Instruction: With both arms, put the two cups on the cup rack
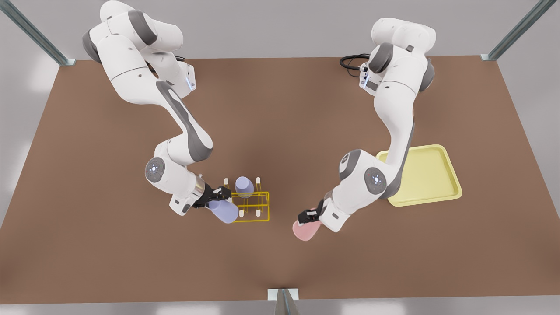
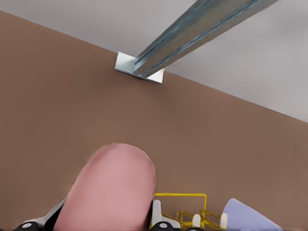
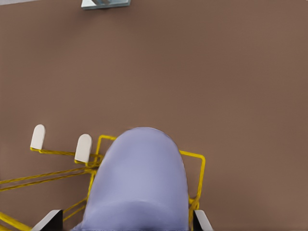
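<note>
On the front view's left, my right gripper (image 1: pixel 220 198) is shut on a lavender-blue cup (image 1: pixel 223 211), held tilted at the near-left corner of the yellow cup rack (image 1: pixel 258 205). In the right wrist view that cup (image 3: pixel 139 183) sits between the fingers (image 3: pixel 50 220) over the rack's wire frame (image 3: pixel 199 166). A second lavender shape (image 1: pixel 244 187) stands on a rack peg. On the front view's right, my left gripper (image 1: pixel 309 216) is shut on the pink cup (image 1: pixel 305 230), above the table and apart from the rack. The left wrist view has the pink cup (image 2: pixel 113 190) close up, with the rack (image 2: pixel 185 204) beyond.
A pale-yellow flat tray (image 1: pixel 431 175) lies on the brown table (image 1: pixel 280 109) behind the left arm's elbow. Metal frame posts stand at the table corners, and one (image 1: pixel 283 299) at the middle of the near edge. A black cable (image 1: pixel 350 61) lies by the far arm base.
</note>
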Tool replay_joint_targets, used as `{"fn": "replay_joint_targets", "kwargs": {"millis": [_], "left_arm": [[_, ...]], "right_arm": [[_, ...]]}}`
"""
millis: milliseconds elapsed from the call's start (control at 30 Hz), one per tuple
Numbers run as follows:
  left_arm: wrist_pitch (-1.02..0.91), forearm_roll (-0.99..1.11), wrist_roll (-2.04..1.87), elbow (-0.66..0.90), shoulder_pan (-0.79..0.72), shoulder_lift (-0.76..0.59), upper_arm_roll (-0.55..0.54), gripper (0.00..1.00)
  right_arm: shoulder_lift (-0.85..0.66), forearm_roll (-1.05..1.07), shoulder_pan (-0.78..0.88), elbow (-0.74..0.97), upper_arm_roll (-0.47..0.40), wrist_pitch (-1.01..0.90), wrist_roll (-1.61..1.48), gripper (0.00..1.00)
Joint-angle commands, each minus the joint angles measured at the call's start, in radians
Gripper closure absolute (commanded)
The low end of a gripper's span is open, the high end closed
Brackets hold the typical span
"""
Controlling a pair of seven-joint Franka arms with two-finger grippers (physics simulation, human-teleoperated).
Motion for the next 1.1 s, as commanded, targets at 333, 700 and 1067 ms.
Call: {"fn": "replay_joint_targets", "kwargs": {"millis": [333,700,1067], "left_arm": [[0.068,-0.017,-0.466,0.026,-0.073,0.053,-0.078,0.18],[0.108,-0.014,-0.464,0.027,-0.133,0.091,-0.077,0.18],[0.167,-0.014,-0.464,0.027,-0.168,0.116,-0.071,0.00]], "right_arm": [[-0.032,-0.208,-0.135,0.201,-0.012,-0.341,-0.022,0.00],[-0.507,-0.227,-0.394,0.060,-0.015,-0.905,-0.040,0.00],[-0.432,-0.245,-0.158,0.184,-0.234,-0.931,-0.040,0.00]]}}
